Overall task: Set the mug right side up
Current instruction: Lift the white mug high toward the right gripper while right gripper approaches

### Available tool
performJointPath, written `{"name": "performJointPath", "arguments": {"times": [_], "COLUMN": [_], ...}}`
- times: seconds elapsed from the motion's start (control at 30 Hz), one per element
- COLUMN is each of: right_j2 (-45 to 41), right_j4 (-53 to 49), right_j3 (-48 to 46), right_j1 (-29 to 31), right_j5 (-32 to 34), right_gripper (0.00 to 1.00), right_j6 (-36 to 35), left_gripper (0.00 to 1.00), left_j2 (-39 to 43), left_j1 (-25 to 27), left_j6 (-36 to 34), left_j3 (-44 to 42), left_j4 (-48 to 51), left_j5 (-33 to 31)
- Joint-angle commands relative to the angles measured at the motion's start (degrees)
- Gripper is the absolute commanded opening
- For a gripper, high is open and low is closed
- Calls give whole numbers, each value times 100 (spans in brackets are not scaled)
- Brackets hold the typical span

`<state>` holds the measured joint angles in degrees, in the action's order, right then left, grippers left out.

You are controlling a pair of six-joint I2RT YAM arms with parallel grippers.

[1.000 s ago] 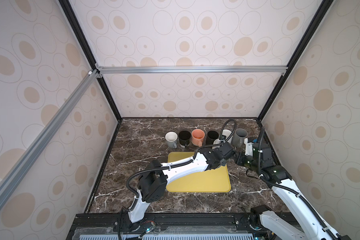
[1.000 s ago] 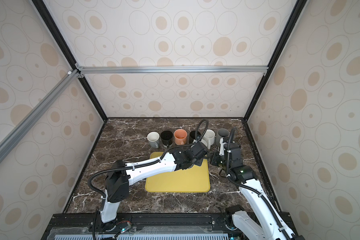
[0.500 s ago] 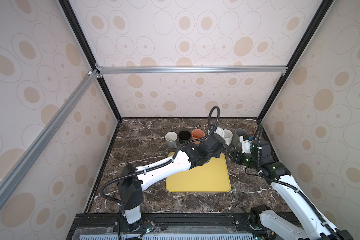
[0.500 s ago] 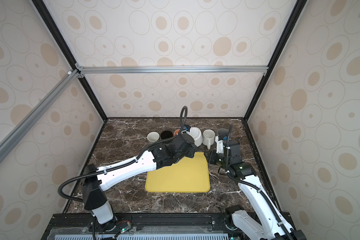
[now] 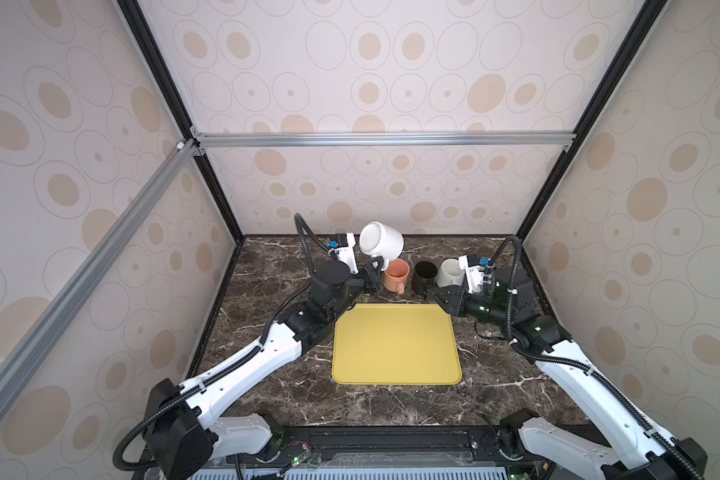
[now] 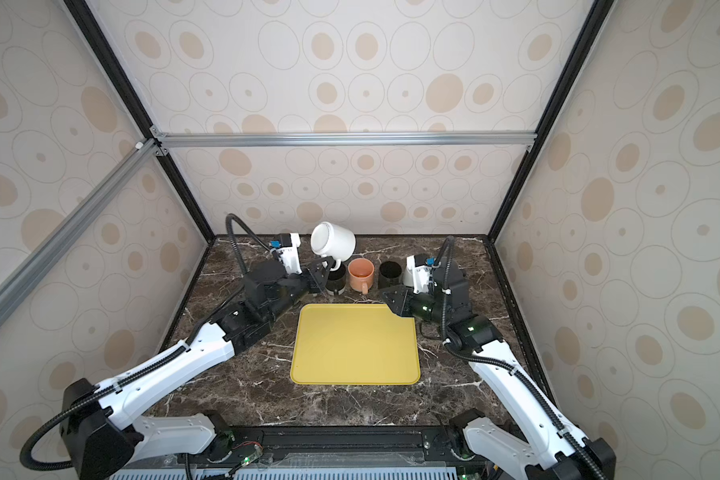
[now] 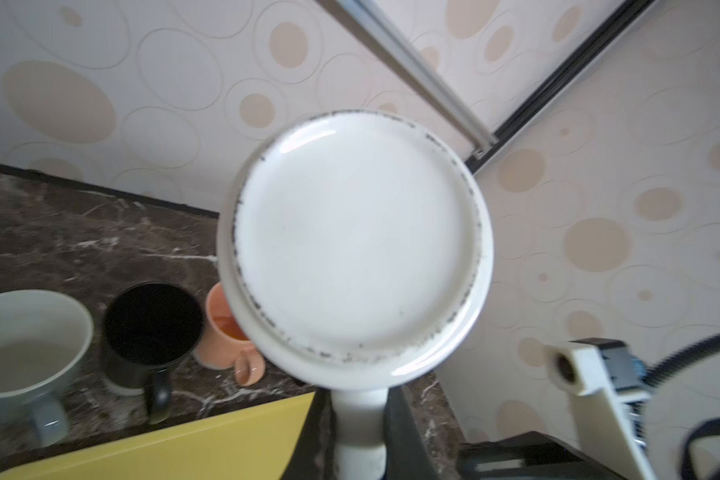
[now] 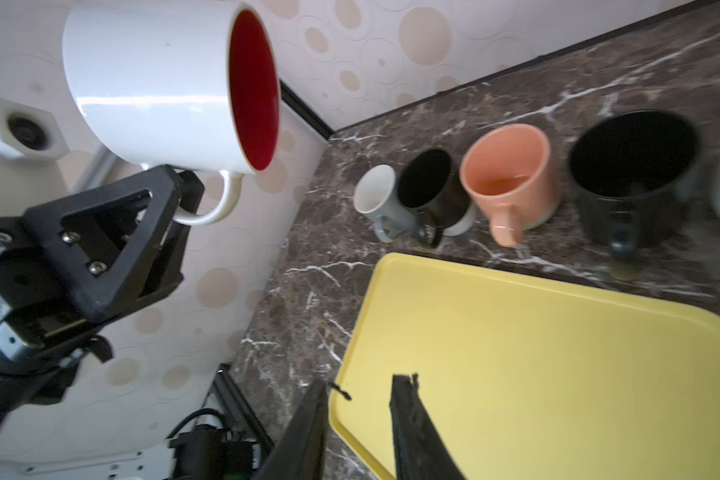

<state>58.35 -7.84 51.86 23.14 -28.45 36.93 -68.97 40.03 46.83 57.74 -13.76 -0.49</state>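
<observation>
Glossy white ceramic mug with a red glazed inside hangs on its side in the air above the back of the dark, white-veined marble worktop, its flat base ring speckled dark. The left end effector is clamped tight on the looped handle. Since half a second ago the mug has swung leftward and higher, past the peach matte mug. The right end effector stands slightly parted and empty, at a corner of the smooth yellow tray with rounded corners

The scene is seen from high at six o'clock, toward twelve, in both top views. The flat yellow plastic tray is shared by both close wrist views, the right aimed at ten o'clock.
</observation>
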Motion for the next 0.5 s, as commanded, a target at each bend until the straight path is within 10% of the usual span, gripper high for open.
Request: {"name": "performJointPath", "arguments": {"times": [0.0, 0.2, 0.47], "right_j2": [169, 690, 1617], "right_j4": [1564, 2405, 2482], "right_j3": [4, 496, 1365], "right_j1": [139, 240, 631], "right_j5": [-529, -916, -821], "right_gripper": [36, 47, 40], "right_j6": [868, 1355, 1502], "left_gripper": [0, 0, 0], "left_j2": [249, -339, -1277], "left_j1": [-599, -1255, -1349], "left_j6": [1100, 3318, 4614], "left_j3": [-402, -1510, -1732], "left_j4": [-2294, -5704, -8064], "left_j5": [1100, 2208, 2499]}}
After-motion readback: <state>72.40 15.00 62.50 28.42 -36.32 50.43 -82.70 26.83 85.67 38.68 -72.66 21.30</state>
